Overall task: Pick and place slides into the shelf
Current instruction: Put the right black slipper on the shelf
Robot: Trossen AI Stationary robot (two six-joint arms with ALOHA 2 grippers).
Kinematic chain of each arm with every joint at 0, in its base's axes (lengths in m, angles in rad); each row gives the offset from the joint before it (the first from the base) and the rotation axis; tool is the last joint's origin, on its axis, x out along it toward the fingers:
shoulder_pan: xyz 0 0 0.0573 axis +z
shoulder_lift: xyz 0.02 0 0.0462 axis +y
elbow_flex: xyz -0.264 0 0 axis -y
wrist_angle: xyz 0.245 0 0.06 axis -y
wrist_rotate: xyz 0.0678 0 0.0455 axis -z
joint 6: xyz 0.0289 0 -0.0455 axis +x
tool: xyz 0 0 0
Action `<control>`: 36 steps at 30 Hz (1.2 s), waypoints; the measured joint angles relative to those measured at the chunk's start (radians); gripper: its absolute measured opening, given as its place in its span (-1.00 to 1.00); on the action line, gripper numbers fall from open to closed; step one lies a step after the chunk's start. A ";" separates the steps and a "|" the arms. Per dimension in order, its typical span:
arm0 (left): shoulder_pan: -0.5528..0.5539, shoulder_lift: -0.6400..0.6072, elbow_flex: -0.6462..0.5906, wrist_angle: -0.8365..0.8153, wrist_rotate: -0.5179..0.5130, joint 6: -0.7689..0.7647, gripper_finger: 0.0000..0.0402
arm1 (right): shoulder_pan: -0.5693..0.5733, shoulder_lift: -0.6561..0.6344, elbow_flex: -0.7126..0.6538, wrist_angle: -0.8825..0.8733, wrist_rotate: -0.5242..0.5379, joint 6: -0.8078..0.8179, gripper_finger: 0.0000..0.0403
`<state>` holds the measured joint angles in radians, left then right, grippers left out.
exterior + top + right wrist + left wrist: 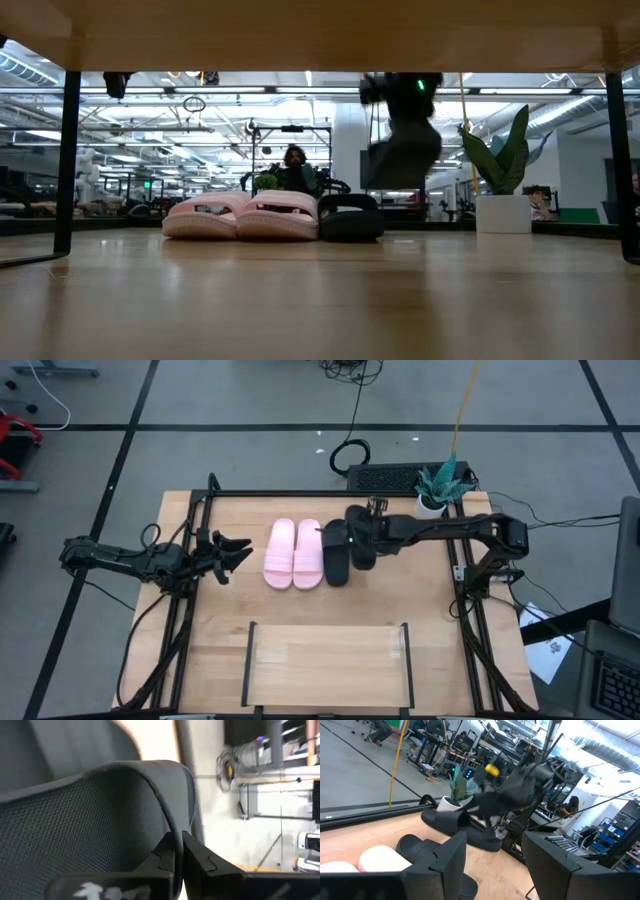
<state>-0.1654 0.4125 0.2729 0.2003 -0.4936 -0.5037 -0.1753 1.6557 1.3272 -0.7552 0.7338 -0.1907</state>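
Left of everything, the left gripper (238,550) hovers over the light wooden tabletop (230,610) with its two dark fingers spread apart and nothing between them; in its own wrist view the fingers (447,860) frame the footwear ahead. Just beside it, toward the middle of the table, lies the pale pink pair of broad-strapped slip-on slides (293,554), side by side and touching each other. In the low view the pink pair (242,215) sits flat on the wood. Next comes one matte black slide (335,553), resting on the tabletop against the pink pair's right side (seen at table height as a dark low shape (350,218)).

Right of that, the second matte black slide (360,537) is raised off the table: the low view shows it (402,155) hanging in the air, blurred, above and a little right of its mate. The right gripper (372,536) has its fingers pressed together on this slide's broad strap, whose textured black surface (90,825) fills the right wrist view.

Nearer the front edge of the table, well apart from all four slides, the low light-wood shelf with thin black metal end rails (330,660) holds nothing. A potted green plant in a white pot (438,488) stands at the far right corner.
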 joint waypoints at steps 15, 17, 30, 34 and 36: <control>0.000 0.000 0.000 -0.057 -0.004 0.008 -0.03 | 0.331 -0.027 0.448 -0.676 -0.123 0.661 -1.00; 0.000 0.000 0.000 -0.075 0.002 -0.013 -0.03 | 0.409 -0.018 0.454 -0.724 -0.163 0.796 -1.00; 0.000 0.000 0.000 -0.100 0.070 -0.053 -0.03 | 0.623 0.178 0.575 -0.819 -0.162 0.954 -1.00; 0.000 0.000 0.000 -0.101 0.095 -0.053 -0.03 | 0.632 0.223 0.701 -0.813 -0.117 0.838 -1.00; 0.000 0.000 0.000 -0.101 0.111 -0.053 -0.03 | 0.629 0.226 0.770 -0.816 -0.080 0.793 -1.00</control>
<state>-0.1654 0.4122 0.2726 0.0998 -0.3830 -0.5564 0.4538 1.8820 2.0976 -1.5710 0.6541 0.6022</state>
